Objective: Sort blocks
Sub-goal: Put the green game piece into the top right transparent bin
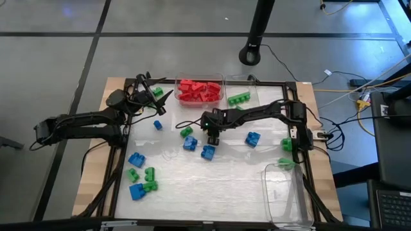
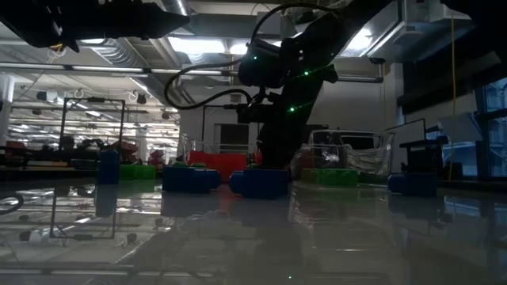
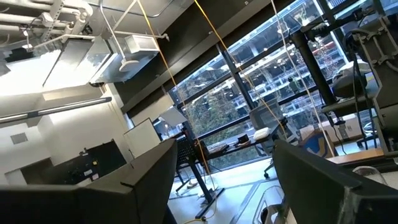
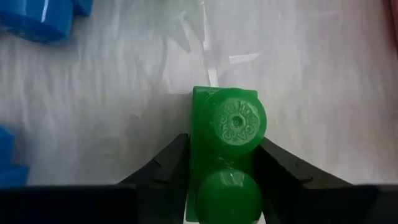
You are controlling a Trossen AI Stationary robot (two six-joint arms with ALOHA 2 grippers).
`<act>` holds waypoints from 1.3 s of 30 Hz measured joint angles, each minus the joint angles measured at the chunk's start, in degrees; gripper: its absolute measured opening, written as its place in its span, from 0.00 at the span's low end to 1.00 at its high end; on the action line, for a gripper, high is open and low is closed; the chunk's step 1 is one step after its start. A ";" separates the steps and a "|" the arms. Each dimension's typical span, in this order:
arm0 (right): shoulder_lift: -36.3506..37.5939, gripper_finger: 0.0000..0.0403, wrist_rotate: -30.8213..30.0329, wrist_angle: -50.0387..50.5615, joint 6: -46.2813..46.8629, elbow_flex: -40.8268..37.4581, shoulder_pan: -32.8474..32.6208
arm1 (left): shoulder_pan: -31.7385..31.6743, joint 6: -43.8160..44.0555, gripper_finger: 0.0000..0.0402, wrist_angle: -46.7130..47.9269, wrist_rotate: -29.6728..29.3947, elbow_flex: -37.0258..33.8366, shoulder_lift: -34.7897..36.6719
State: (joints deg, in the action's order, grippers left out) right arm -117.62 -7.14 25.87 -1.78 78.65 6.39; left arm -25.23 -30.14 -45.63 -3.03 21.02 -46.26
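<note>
Reaching down to the table (image 1: 237, 176) near its middle, the right gripper (image 1: 212, 136) had its two fingers pressed against the sides of a green block (image 4: 225, 155), which stood between them on the pale surface with its studs facing the wrist camera. From above, that block was hidden under the gripper. A red-block bin (image 1: 200, 90) at the table's far edge served as the landmark: the gripper hung on the near side of it, just right of a loose green block (image 1: 186, 131) and two blue blocks (image 1: 190, 143) lying beside it. Another blue block (image 1: 253, 138) lay further right of the gripper. Right of the red-block bin stood a second clear bin (image 1: 241, 96) holding a green block (image 1: 239, 99). Far from the red-block bin, toward the table's near left corner, more blue and green blocks (image 1: 140, 179) lay scattered. The left gripper (image 1: 160, 97) waited just left of the red-block bin, raised, its fingers (image 3: 146, 180) apart and holding nothing.
</note>
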 joint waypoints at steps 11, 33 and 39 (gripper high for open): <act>6.32 0.36 -2.25 6.87 -1.96 4.23 -1.32 | 0.00 0.01 0.63 0.02 0.00 0.00 0.00; 20.24 0.36 -16.02 35.96 -1.43 6.16 8.73 | 0.00 0.12 0.63 0.09 0.00 0.00 0.00; 20.20 0.38 -14.38 33.86 -3.00 2.67 13.42 | 0.02 0.12 0.63 0.09 0.00 0.00 0.00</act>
State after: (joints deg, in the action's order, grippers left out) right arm -97.43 -21.52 59.72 -4.78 81.32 19.81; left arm -25.21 -30.02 -45.54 -3.03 21.02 -46.26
